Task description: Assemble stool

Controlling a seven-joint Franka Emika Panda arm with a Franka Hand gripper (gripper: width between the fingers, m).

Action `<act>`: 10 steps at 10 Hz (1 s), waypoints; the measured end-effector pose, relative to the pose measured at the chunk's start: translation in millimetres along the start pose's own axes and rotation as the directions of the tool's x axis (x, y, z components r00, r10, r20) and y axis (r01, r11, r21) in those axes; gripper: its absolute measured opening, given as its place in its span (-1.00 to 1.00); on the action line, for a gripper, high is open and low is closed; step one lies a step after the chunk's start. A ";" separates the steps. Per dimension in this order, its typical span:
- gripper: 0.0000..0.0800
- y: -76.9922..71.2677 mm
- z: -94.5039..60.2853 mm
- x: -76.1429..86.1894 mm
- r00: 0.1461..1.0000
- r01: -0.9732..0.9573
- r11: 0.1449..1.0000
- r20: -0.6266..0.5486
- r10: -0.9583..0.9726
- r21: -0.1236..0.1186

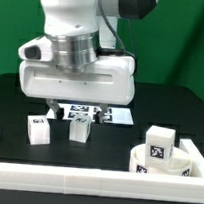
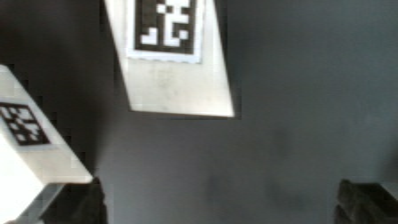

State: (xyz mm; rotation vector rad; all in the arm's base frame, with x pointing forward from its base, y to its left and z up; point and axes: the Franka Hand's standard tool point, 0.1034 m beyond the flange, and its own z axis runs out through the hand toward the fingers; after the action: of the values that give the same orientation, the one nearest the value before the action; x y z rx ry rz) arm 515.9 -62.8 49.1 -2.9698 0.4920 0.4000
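Hovering low over the black bench (image 1: 5,102) in the exterior view, above the first leg (image 1: 37,131) and second leg (image 1: 80,130), both upright near the marker board (image 1: 94,114); seat (image 1: 175,167) and third leg (image 1: 159,143) together at that view's right; showing, in the wrist view, gripper (image 2: 214,205) spread wide, grasping nothing.
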 end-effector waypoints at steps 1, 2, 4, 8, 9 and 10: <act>0.62 3.4 2.9 -2.7 0.997 -0.033 0.999 0.075 0.033 -0.006; 0.62 3.5 6.7 -8.7 0.991 -0.050 0.999 0.126 0.051 -0.011; 0.62 5.4 9.6 -15.0 0.961 -0.053 0.998 0.271 0.056 -0.020; 0.62 7.8 19.0 -21.3 0.890 0.085 0.995 0.446 -0.098 0.049; 0.62 10.4 22.3 -23.6 0.848 0.097 0.993 0.517 -0.119 0.070; 0.62 9.8 24.9 -19.5 0.834 0.095 0.993 0.539 -0.117 0.069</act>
State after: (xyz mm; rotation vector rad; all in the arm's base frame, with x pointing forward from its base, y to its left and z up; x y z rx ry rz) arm 488.9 -62.6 30.0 -2.6439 0.2584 1.1547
